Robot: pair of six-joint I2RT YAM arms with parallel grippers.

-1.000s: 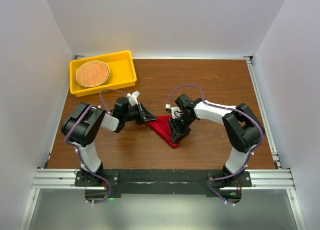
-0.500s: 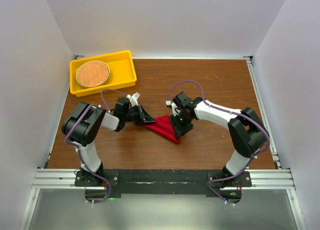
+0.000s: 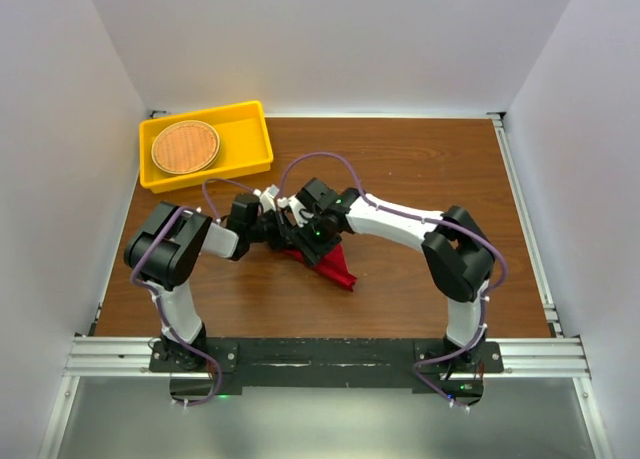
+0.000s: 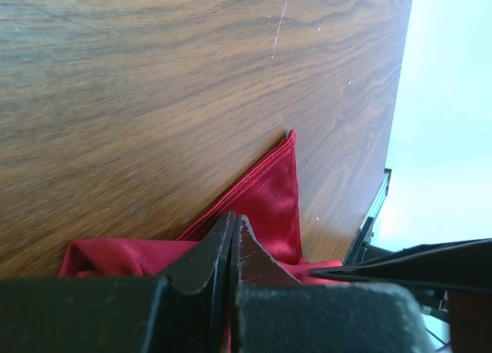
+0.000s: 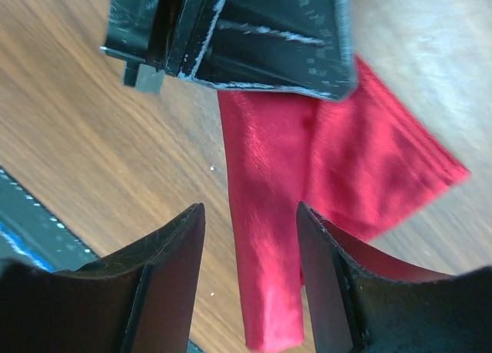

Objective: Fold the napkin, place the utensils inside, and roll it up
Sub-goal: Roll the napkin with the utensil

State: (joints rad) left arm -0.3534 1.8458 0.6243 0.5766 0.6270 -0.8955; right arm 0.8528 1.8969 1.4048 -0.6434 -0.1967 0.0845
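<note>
Napkin (image 3: 335, 264) was seen bunched into a red wedge on the wooden table (image 3: 420, 159), near its middle. At far left, a round woven mat (image 3: 185, 147) was held in a yellow tray (image 3: 210, 174). The napkin's left end was pinched between the pressed-together fingers of the left gripper (image 4: 233, 224). Just beside it, the right gripper (image 5: 250, 214) was positioned with fingers spread, straddling a narrow fold of cloth.
</note>
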